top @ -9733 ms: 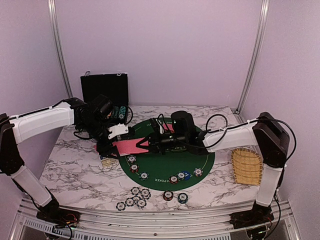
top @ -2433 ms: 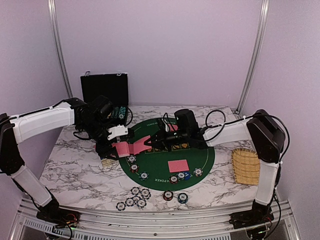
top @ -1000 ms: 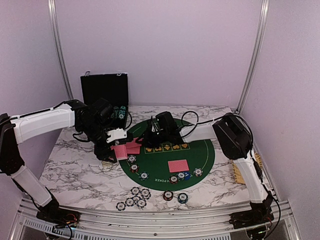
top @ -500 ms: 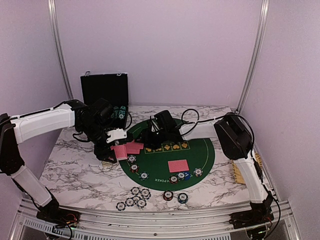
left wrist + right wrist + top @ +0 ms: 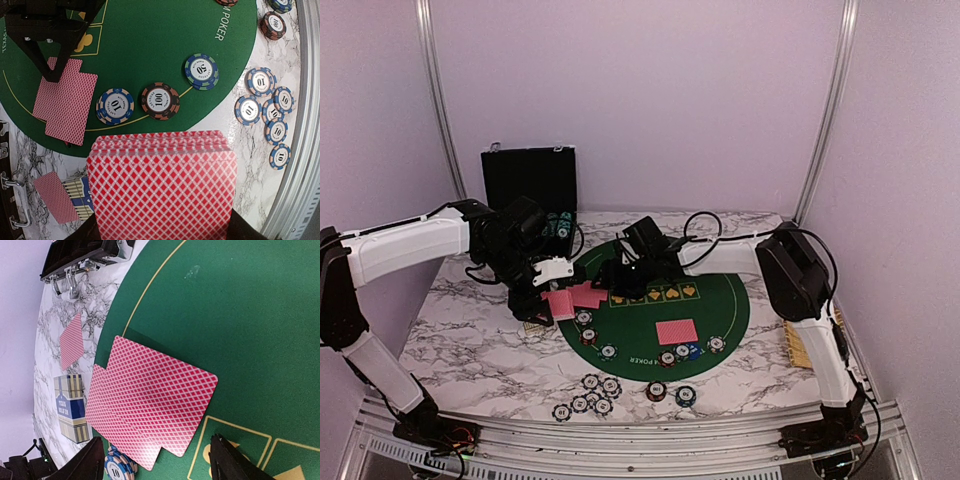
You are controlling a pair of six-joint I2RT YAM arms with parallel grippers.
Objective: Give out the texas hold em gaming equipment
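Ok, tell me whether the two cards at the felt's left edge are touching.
Touching. The right wrist view shows the far card and near card overlapping, staggered, with no felt between them.

Top external: high at near edge, facing far. Wrist views: close, angled down onto the same overlapped cards (image 5: 150,400).

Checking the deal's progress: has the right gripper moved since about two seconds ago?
Yes. The right gripper has shifted left across the green mat, uncovering the yellow suit boxes it hung over.
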